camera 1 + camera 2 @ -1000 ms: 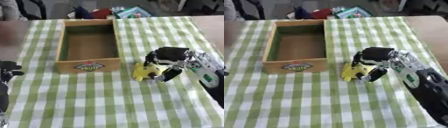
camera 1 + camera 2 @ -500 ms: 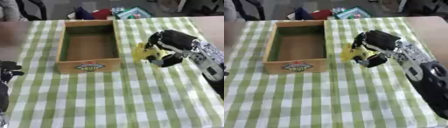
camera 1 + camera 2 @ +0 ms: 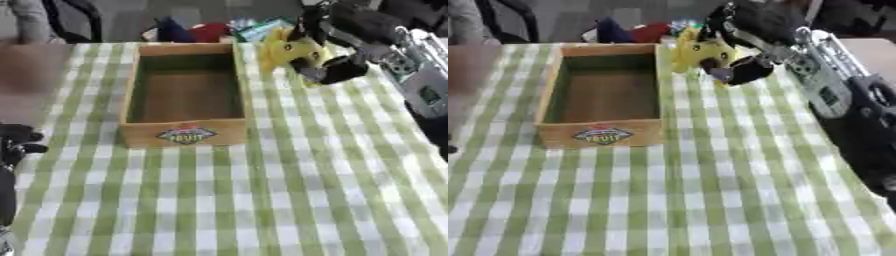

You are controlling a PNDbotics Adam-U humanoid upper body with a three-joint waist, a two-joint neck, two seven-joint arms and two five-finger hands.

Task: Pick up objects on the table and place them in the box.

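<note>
- Up right, the right hand [image 3: 337, 47] curls round a yellow toy [image 3: 287, 49], just beside the wooden box's [image 3: 184, 132] far right corner.
- Left hand [image 3: 16, 144] hovers over the worktop's [image 3: 332, 190] left edge; I cannot tell its finger state.

— Where was the robot's right hand [image 3: 337, 47]?

— Raised, its black-and-silver forearm coming in from the right edge. The fingers were curled, with a small yellow soft toy [image 3: 287, 49] pinched between them and the thumb; the toy stuck out on the fingers' left side.

— And the left hand [image 3: 16, 142]?

— It showed low at the left edge, black fingers bent inward, nothing between them. The arm ran down below it.
</note>
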